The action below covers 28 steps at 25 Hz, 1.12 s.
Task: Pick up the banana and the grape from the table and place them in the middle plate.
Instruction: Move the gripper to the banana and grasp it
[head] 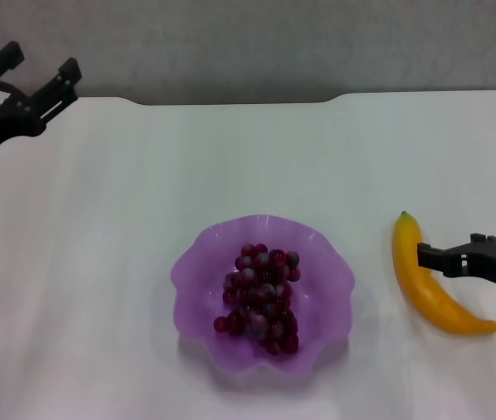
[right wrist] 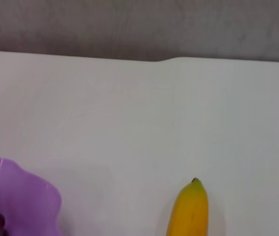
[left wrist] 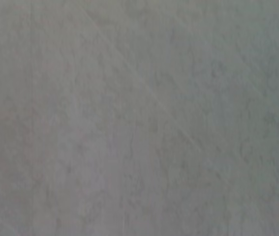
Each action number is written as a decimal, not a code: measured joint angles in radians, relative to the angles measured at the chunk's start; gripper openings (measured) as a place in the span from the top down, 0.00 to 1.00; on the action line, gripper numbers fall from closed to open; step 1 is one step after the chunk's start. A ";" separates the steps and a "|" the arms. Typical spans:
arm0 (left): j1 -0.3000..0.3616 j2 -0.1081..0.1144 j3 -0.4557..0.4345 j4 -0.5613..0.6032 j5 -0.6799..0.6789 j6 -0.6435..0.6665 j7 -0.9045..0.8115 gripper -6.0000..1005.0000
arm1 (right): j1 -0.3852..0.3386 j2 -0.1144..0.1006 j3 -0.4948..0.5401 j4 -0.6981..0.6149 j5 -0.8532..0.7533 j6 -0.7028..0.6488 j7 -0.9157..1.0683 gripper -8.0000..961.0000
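Banana (head: 431,284) on table (head: 125,219) | right gripper (head: 424,256) above it, not holding it | grape (head: 262,297) in middle plate (head: 197,271)

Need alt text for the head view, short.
A purple middle plate holding the grape bunch sits centre on the white table. The banana lies on the table to its right, the right gripper over its middle. The left gripper, jaws open, is raised at far left.
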 joint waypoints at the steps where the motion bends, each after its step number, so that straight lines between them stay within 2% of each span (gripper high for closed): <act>1: 0.002 0.000 0.000 0.004 0.000 0.000 0.000 0.18 | 0.003 0.002 0.000 -0.007 0.000 0.000 0.000 0.13; 13: 0.009 0.000 -0.001 0.016 0.000 0.002 -0.001 0.18 | 0.071 0.022 0.001 -0.148 0.002 0.002 0.001 0.13; 28: 0.025 0.000 -0.002 0.040 0.000 0.013 -0.002 0.18 | 0.134 0.021 -0.003 -0.286 0.044 0.026 -0.005 0.13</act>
